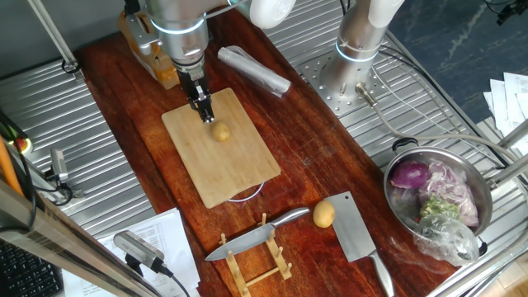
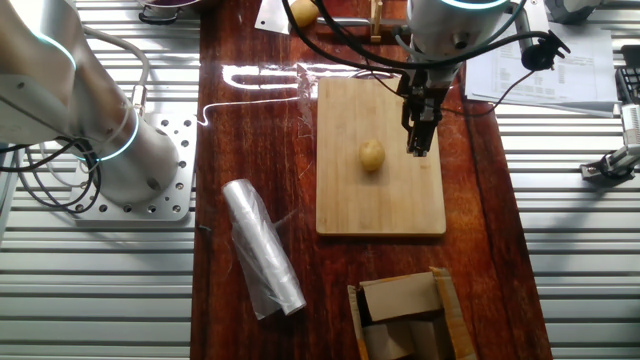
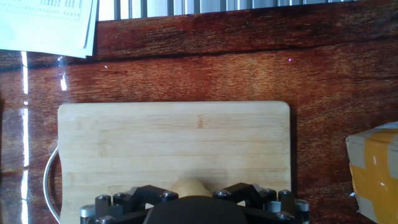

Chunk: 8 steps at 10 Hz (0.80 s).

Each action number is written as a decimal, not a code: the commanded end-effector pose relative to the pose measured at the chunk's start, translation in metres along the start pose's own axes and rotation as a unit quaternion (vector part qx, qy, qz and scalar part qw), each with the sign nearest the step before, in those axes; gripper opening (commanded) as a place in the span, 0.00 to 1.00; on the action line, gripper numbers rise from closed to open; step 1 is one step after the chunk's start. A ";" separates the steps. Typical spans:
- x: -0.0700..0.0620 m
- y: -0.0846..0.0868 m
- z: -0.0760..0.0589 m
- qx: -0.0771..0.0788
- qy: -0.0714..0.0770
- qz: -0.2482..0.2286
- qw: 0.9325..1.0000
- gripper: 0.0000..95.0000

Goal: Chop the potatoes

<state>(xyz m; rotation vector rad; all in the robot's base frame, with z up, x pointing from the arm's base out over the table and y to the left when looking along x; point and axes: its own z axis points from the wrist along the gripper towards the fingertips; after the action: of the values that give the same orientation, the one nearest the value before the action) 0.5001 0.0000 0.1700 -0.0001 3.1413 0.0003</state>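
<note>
The potatoes [image 1: 221, 131] are split between two places: one whole potato sits alone near the middle of the cutting board [image 1: 235, 177], and a second potato [image 1: 323, 214] lies off the board on the worktop [image 1: 313, 148], between the knife [image 1: 256, 235] and the cleaver [image 1: 356, 231] at the worktop's near edge in one fixed view. My gripper [image 2: 420, 140] hangs well above the board, clear of the board potato and not touching it; its fingers look close together and hold nothing, though in the hand view I cannot see the tips well.

What worries me is the potato's roundness. It rests uncut and unsteadied, so I judge a nudge from my fingers, or a blade landing off centre, could roll it toward a board edge and onto the worktop. I also carry no blade yet, and both blades lie beyond the board, with the spare potato wedged between them, so reaching for one could knock it.

The board has bare wood on every side of the potato. Beyond it, a roll of clear film [image 2: 262, 248] and a cardboard box [image 2: 405, 315] crowd one end of the worktop, and a metal bowl [image 1: 437, 198] of onion stands off to the side.
</note>
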 end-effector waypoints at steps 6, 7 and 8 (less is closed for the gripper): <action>0.001 0.004 -0.001 -0.009 0.004 -0.037 0.999 0.00; 0.001 0.001 -0.002 -0.013 0.008 -0.039 0.999 0.00; 0.001 0.001 -0.002 -0.016 0.009 -0.041 0.999 0.00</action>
<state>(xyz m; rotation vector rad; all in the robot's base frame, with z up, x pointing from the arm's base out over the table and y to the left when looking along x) 0.4977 0.0005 0.1720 -0.1222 3.1561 0.0472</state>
